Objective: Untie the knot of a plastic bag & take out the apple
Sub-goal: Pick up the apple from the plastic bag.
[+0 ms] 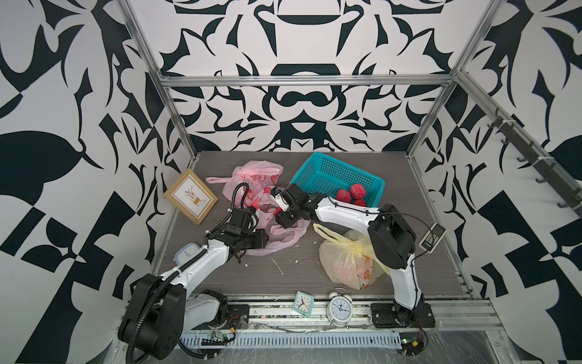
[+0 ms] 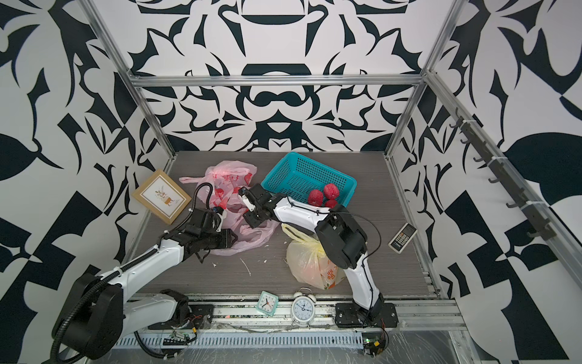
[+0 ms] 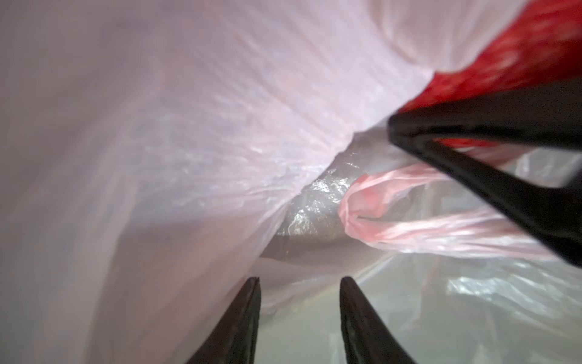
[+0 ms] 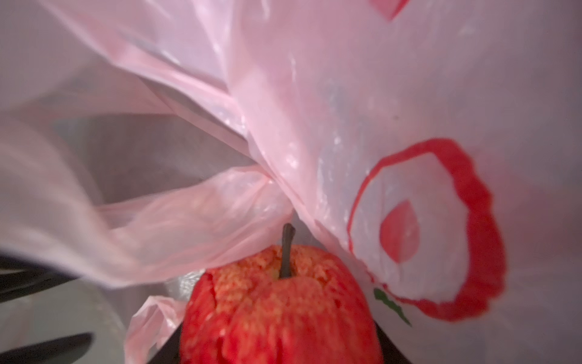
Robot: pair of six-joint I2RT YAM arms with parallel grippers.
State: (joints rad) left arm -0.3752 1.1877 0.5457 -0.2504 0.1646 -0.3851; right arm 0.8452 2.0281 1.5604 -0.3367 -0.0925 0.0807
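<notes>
Right end effector (image 4: 278,348) is clamped on the red apple (image 4: 280,302), amid the folds of the pink bag (image 4: 315,94); left end effector (image 3: 299,280) stands half-wide against that bag's film, on the bench (image 1: 283,277)

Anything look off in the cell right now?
White scraps litter the table between the pink bag and yellow bag. The apple has cracked, crumbly skin around its stem, as if damaged.
</notes>
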